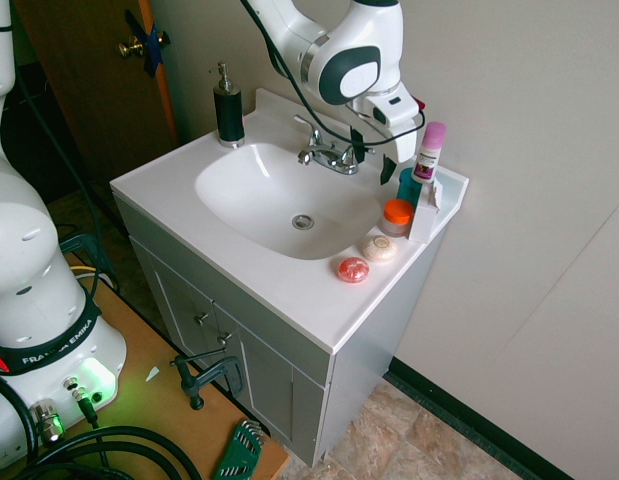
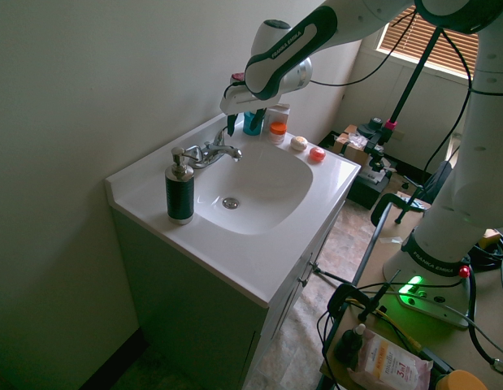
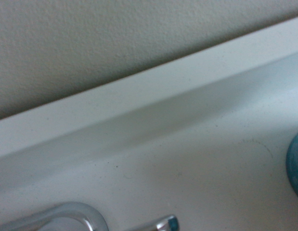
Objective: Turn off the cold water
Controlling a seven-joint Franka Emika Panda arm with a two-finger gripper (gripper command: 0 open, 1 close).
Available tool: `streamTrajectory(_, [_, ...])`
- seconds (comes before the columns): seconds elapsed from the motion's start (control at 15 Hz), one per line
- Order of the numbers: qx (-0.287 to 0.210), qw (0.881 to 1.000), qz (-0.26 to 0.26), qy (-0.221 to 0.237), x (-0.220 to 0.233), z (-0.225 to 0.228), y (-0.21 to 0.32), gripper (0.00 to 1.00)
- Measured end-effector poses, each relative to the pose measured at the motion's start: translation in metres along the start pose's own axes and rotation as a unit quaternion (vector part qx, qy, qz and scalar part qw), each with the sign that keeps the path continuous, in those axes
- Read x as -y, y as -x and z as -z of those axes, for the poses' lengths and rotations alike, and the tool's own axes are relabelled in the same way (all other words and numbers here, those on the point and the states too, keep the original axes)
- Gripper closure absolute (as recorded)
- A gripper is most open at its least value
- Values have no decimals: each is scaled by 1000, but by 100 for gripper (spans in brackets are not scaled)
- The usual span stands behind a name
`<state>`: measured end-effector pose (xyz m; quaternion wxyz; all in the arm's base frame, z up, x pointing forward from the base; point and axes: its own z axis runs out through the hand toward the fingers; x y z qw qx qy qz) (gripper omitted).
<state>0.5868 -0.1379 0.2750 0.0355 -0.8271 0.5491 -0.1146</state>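
A gripper [image 1: 373,157] spreads its fingers wide at the cold lever [image 1: 368,151] on the right end of the faucet [image 1: 334,158] in the first exterior view, a dispenser [image 2: 179,192] stands near the faucet in the second, and the wrist view catches the lever's tip between faucet and blue cup [image 3: 296,165].

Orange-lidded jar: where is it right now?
In the first exterior view, the jar stands on the counter right of the basin, between the teal cup and cream round item.
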Motion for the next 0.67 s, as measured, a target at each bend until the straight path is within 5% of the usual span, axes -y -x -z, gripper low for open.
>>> streamTrajectory(0.67, [83, 994, 60, 37, -42, 58, 55, 0])
